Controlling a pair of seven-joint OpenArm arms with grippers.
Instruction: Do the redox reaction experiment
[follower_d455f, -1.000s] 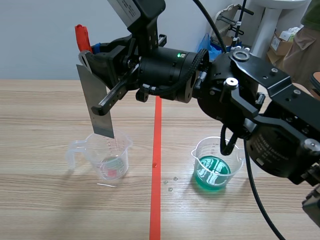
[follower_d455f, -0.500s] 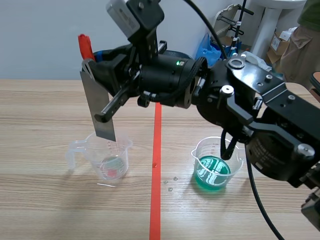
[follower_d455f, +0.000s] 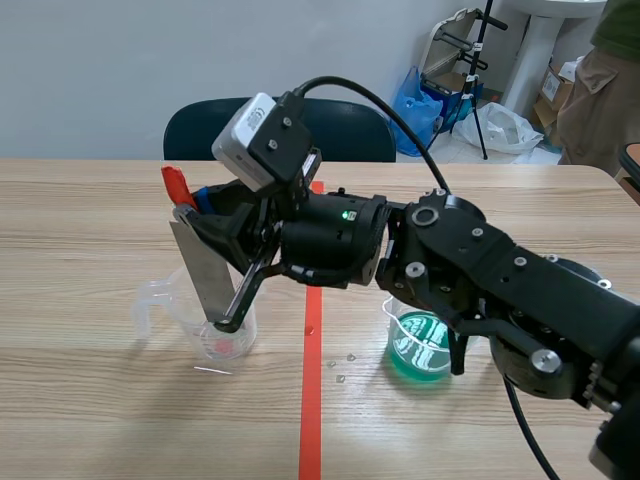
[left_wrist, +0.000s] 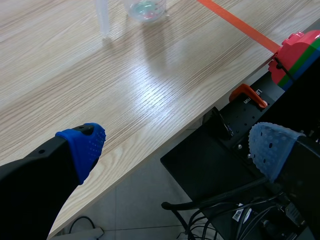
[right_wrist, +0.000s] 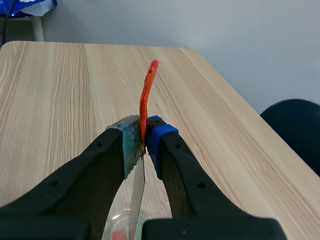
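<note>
Right fingers (right_wrist: 159, 145): pinching the metal strip (follower_d455f: 205, 275) just below its orange-red tip (follower_d455f: 175, 185), pads pressing both faces.
Metal strip: standing tilted inside the clear beaker (follower_d455f: 196, 338), left of the tape; it is possibly touching the small red and green objects.
Green beaker (follower_d455f: 425, 345): sitting right of the tape.
Left fingers (left_wrist: 82, 145): hanging spread wide, gripping nothing, past the tabletop (left_wrist: 125, 90) edge.

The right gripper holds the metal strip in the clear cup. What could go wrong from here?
1. The metal strip stands tilted in the light clear cup; a sideways push may tip or slide the cup.
2. The right gripper pinches the strip only near its top, below the orange-red tab; it may pivot or slip.
3. The right arm hangs close over the cup of green liquid; a move may knock it.
</note>
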